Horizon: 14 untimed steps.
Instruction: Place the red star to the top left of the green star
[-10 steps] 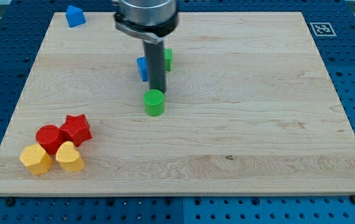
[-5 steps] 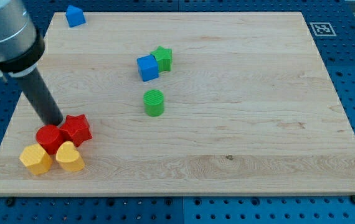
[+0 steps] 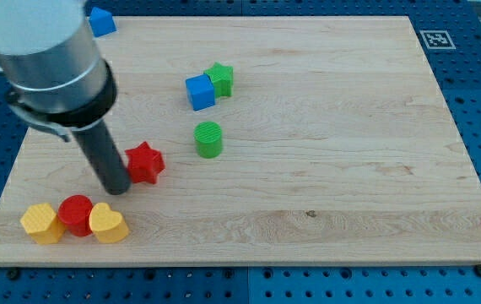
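Note:
The red star (image 3: 145, 162) lies left of the board's middle. My tip (image 3: 117, 189) rests on the board just to its lower left, touching or nearly touching it. The green star (image 3: 220, 78) sits toward the view's top, touching a blue cube (image 3: 199, 92) on its left. A green cylinder (image 3: 209, 139) stands between the red star and the green star, to the red star's upper right.
A red cylinder (image 3: 77, 214) sits at the lower left between a yellow hexagon block (image 3: 41, 224) and a yellow heart block (image 3: 107, 224). Another blue block (image 3: 100, 20) lies at the top left corner. The arm's body covers the upper left.
My tip swept from the board's middle to the lower-left cluster, then pushed the red star up and to the right, away from the red cylinder. The red and yellow blocks shifted slightly.

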Available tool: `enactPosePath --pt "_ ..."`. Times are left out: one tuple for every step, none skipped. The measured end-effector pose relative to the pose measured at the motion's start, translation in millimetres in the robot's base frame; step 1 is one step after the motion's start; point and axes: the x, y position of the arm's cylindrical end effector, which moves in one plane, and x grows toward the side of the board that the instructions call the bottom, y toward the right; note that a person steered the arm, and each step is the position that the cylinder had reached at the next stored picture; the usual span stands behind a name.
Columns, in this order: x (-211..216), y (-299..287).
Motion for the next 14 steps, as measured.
enactPosePath --pt "-7 35" --pt "-28 62" --pt "-48 74" --pt "-65 76" --pt "-68 73" --pt "-75 48" --pt "-84 20" --pt "-108 18" --pt "-143 4" --pt "-173 -10" --pt "-203 -24" --pt "-213 -22" --pt "-203 -17" --pt "-192 -7"
